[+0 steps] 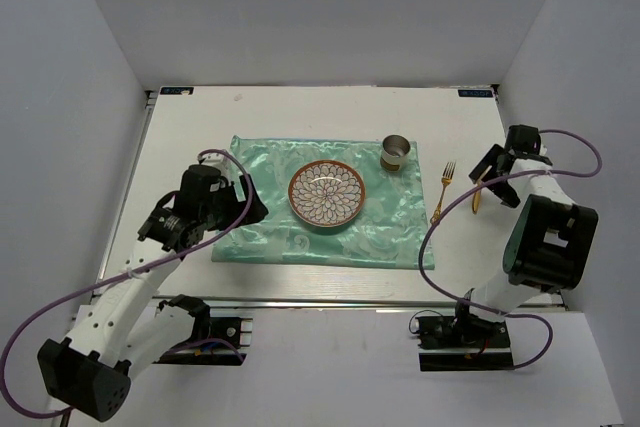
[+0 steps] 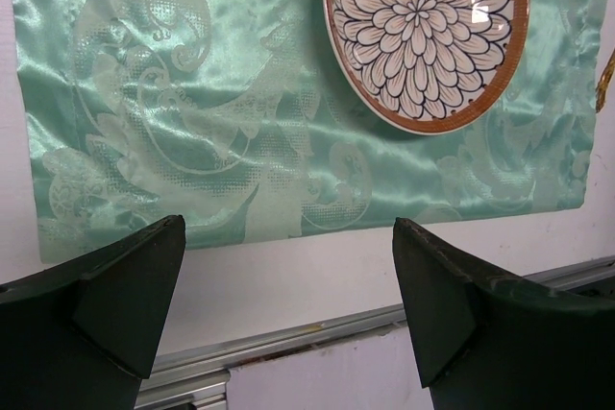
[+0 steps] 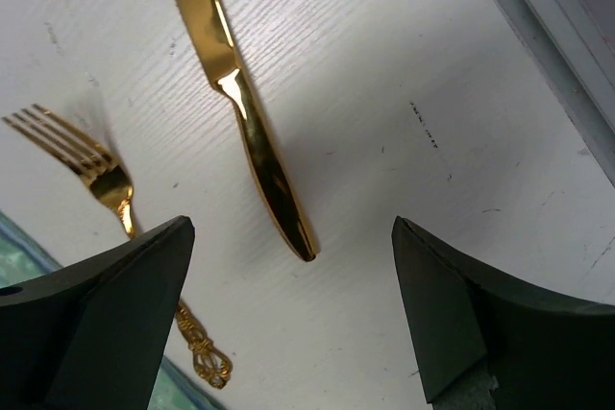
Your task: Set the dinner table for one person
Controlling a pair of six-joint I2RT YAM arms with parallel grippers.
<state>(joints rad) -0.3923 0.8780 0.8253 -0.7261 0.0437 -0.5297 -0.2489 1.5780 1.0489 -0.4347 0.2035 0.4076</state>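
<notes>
The white dinner table (image 1: 190,137) carries a mint-green cloth (image 1: 260,227) with a flower-patterned plate (image 1: 327,193) at its middle and a metal cup (image 1: 395,154) at its far right corner. A gold fork (image 1: 443,190) lies just right of the cloth, and a gold knife (image 1: 477,197) lies right of the fork. My right gripper (image 1: 494,183) is open and empty above the knife; in the right wrist view the knife (image 3: 245,112) and fork (image 3: 113,194) lie ahead of the gripper (image 3: 293,319). My left gripper (image 1: 253,199) is open and empty over the cloth's left part, near the front edge (image 2: 288,304).
The left wrist view shows the cloth (image 2: 192,103), the plate (image 2: 423,36) and the aluminium rail (image 2: 288,338) of the near table edge. The table's right rail (image 3: 548,16) runs close to the knife. Grey walls enclose the table on three sides.
</notes>
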